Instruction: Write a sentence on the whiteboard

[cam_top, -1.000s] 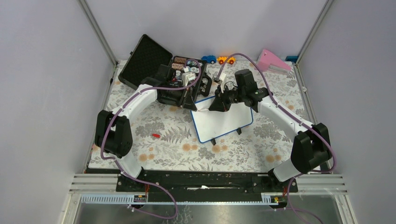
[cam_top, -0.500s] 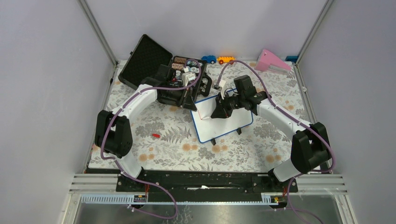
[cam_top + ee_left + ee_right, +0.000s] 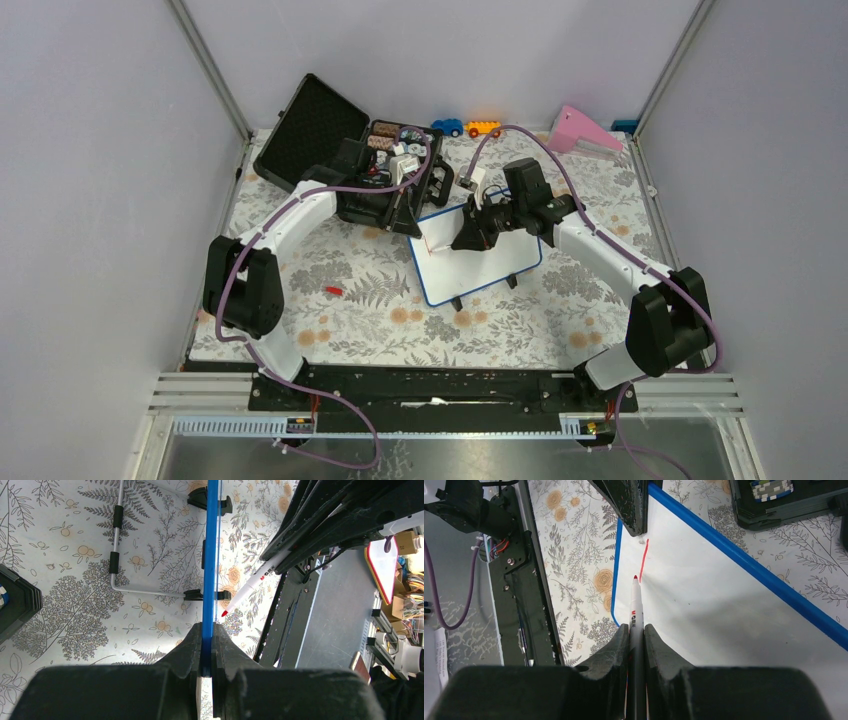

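The whiteboard point(image 3: 480, 258) has a blue frame and stands tilted on the floral mat. My left gripper point(image 3: 412, 226) is shut on its upper left edge; the left wrist view shows the blue rim point(image 3: 211, 555) pinched between the jaws of the left gripper point(image 3: 207, 630). My right gripper point(image 3: 636, 630) is shut on a white marker point(image 3: 636, 605) with a red tip, pointing at the board's white face point(image 3: 724, 595). Of the sentence, only one short red stroke point(image 3: 644, 555) shows, just beyond the tip. From above, the right gripper point(image 3: 470, 236) hovers over the board's left part.
An open black case point(image 3: 340, 150) with small items lies behind the left gripper. Two toy cars point(image 3: 447, 127) and a pink wedge point(image 3: 580, 130) sit at the back. A small red piece point(image 3: 334, 291) lies on the mat at the left. The board's wire stand point(image 3: 116, 540) rests underneath.
The right gripper with the marker has shifted slightly toward the near side over the board's left part. The left arm and the board have stayed put.
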